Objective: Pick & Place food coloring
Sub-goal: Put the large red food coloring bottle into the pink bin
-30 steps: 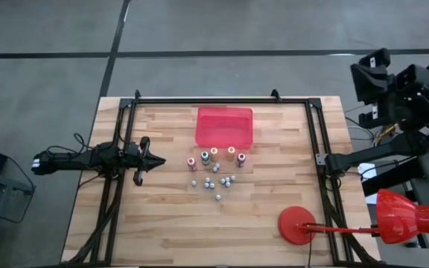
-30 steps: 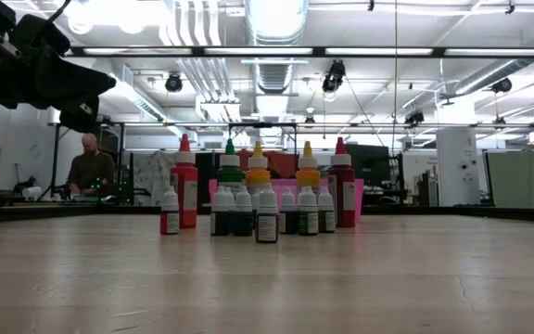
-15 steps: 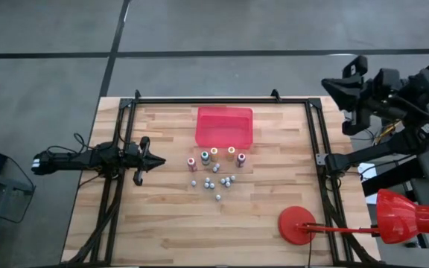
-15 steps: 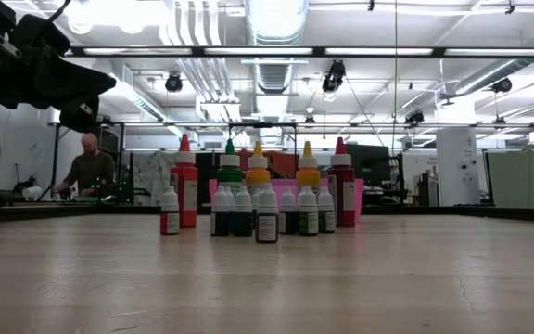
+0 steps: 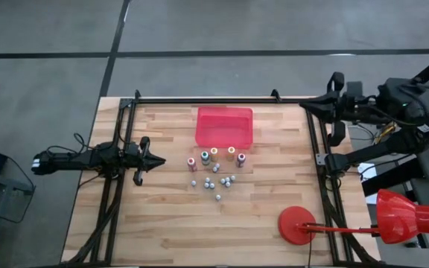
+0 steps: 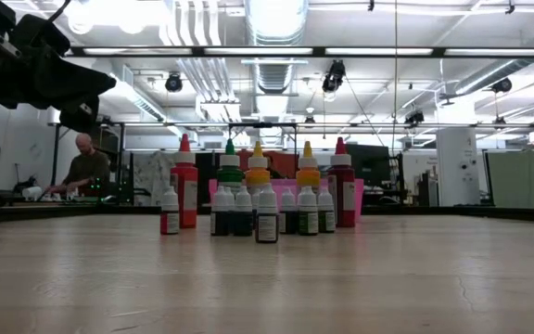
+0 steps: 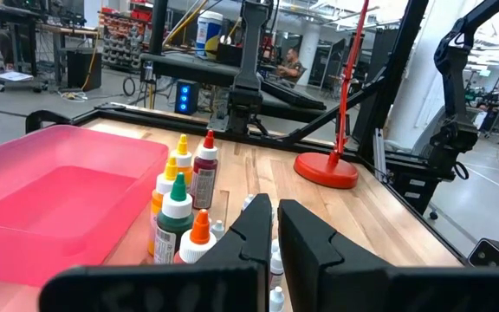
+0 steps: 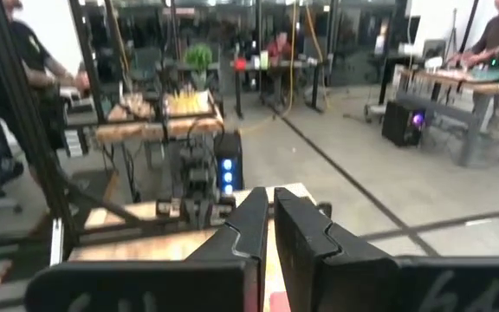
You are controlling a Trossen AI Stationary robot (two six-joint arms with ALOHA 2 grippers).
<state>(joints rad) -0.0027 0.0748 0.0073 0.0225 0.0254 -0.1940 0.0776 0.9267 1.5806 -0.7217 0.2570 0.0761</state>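
Near the middle of the table (image 5: 162, 223), the food coloring (image 5: 216, 170) stands in a tight cluster of upright little bottles, the taller coloured ones in a row just in front of the red tray (image 5: 224, 126) and the smaller whitish ones bunched on the side away from it; none is in the tray yet. What has changed over the last second is all on the right: the right arm, which sat folded up beyond the table's far right corner, has swung inward and stretched out, so the right gripper (image 5: 311, 106) now hangs over the frame rail at that corner, pointing toward the tray side of the table. Its jaws look pressed nearly together in its own wrist view, with nothing between them. The left gripper (image 5: 155, 161) has not moved at all; it rests low near the table's left edge, aimed at the bottles but well apart from them, jaws likewise closed to a thin slit and empty. The bottles have not shifted either. My reading is that the job is only starting: the right arm seems to be coming in for a first pick, and will have to open before reaching the cluster.
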